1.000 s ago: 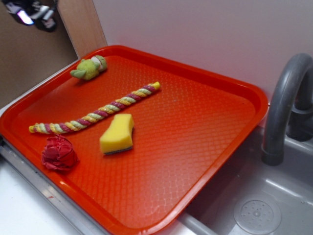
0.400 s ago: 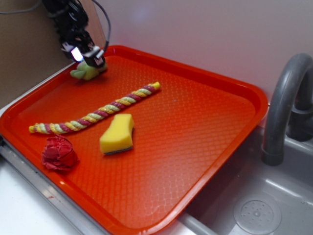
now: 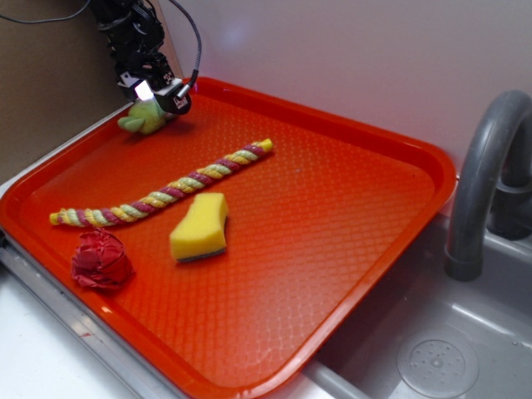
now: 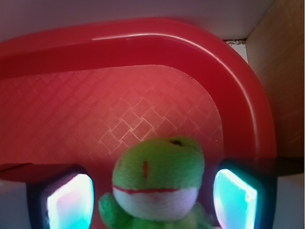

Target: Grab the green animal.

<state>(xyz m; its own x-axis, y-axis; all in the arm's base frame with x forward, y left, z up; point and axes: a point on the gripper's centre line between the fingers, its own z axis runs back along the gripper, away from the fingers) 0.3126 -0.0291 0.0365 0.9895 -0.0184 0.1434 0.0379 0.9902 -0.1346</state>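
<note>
My tool (image 3: pixel 158 93) hangs over the far left corner of the red tray (image 3: pixel 349 249) with its pads spread apart, one on each side of the green animal (image 4: pixel 157 183) and neither touching it yet — in the wrist view the plush sits between the two lit pads (image 4: pixel 69 200) with a gap at each flank. The risk, as I judge it, is closing too high: the fuzzy body is soft and rounded, so the pads could skid over it or pinch only fluff. The tray's raised rim (image 4: pixel 238 95) is close behind and could catch a finger. From the exterior view my tool covers only the head end of the toy; its lower part is cropped in the wrist view.
</note>
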